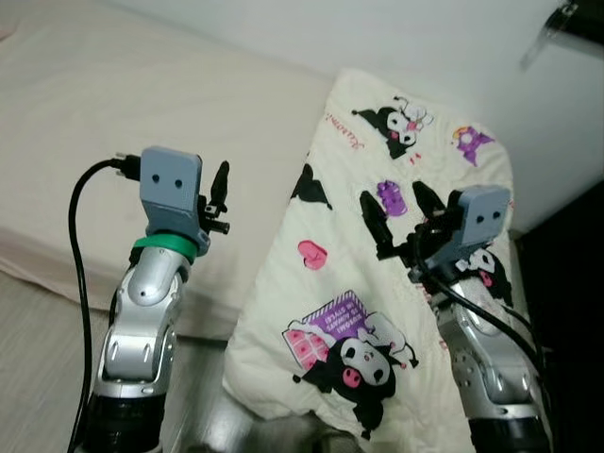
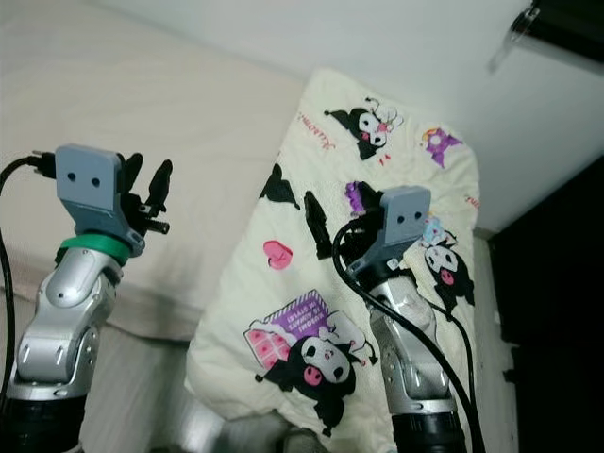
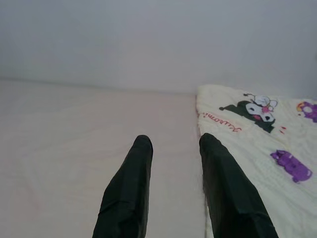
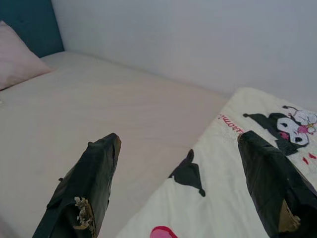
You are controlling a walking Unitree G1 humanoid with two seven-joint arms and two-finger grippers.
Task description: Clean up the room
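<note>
1. Bed (image 1: 113, 123): a cream sheet covers the mattress, which runs from my 9 o'clock across to 12 o'clock and meets a pale wall at the far side.

2. Blanket (image 1: 359, 283): a cream quilt printed with black cartoon figures, purple items and a pink heart. It lies on the end of the bed from 12 o'clock to 2 o'clock. Its near corner hangs over the mattress edge toward the floor.

3. Left gripper (image 1: 219, 200): raised above the bare sheet at roughly 10 o'clock, just beside the blanket's edge and not touching it. In the left wrist view my two black fingers (image 3: 130, 191) stand slightly apart with nothing between them; the sheet lies beyond them and the blanket's edge runs beside one finger.

4. Right gripper (image 1: 400, 215): raised over the blanket at about 1 o'clock. Its fingers (image 4: 89, 183) are spread wide and hold nothing. In the right wrist view one finger lines up over the sheet and the other over the blanket.

5. Pillow (image 4: 17, 62): pink, at the far head of the bed against a dark teal headboard (image 4: 32, 25), well apart from the blanket.
</note>
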